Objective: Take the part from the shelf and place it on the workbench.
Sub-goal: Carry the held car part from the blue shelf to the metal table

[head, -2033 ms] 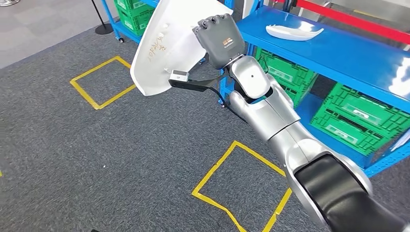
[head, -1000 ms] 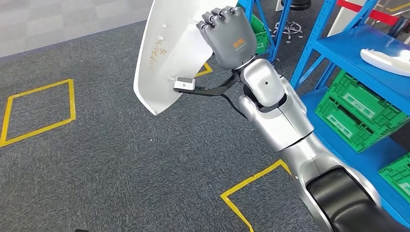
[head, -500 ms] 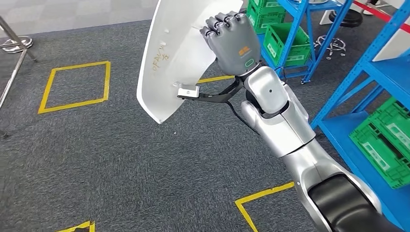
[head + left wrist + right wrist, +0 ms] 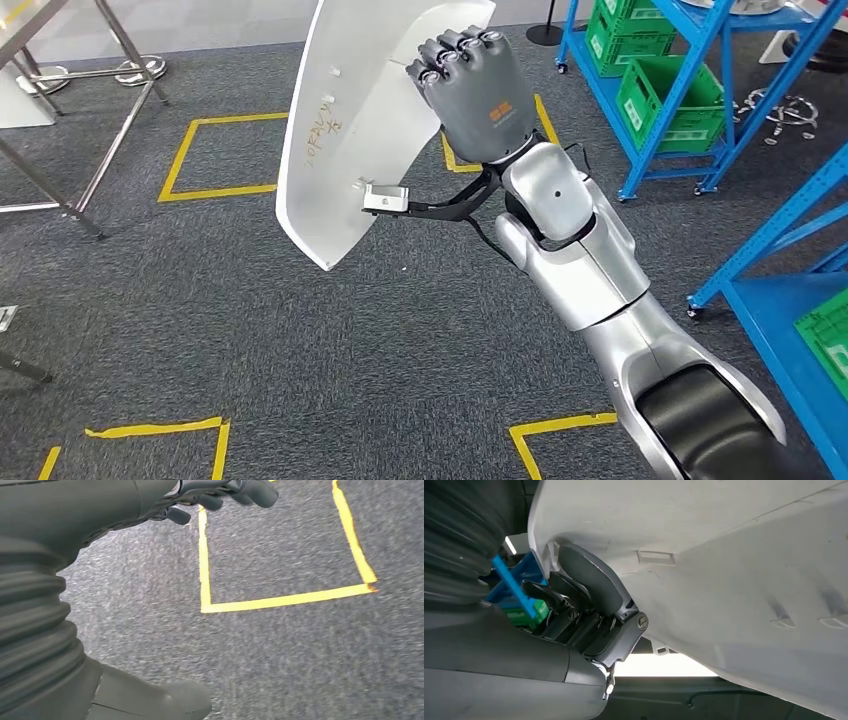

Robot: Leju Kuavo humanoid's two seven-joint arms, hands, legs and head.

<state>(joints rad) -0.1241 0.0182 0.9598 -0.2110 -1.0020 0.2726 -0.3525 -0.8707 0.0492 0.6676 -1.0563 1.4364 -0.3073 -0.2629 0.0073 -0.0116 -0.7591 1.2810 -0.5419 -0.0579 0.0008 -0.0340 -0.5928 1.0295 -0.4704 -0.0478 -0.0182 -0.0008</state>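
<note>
From the head view the right hand (image 4: 470, 92) grips the white part (image 4: 345, 130) raised over grey carpet, while the right wrist view shows its fingers (image 4: 589, 587) wrapped around the part's edge; the left hand (image 4: 220, 492) hangs with fingers apart, holding nothing.

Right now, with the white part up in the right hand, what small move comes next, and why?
Probably keep turning toward the metal-legged table at the upper left, holding the grip unchanged. The right hand grips the white part by one edge, high over bare carpet, with the blue shelving off to the right. No surface lies under the part, so releasing would drop it.
</note>
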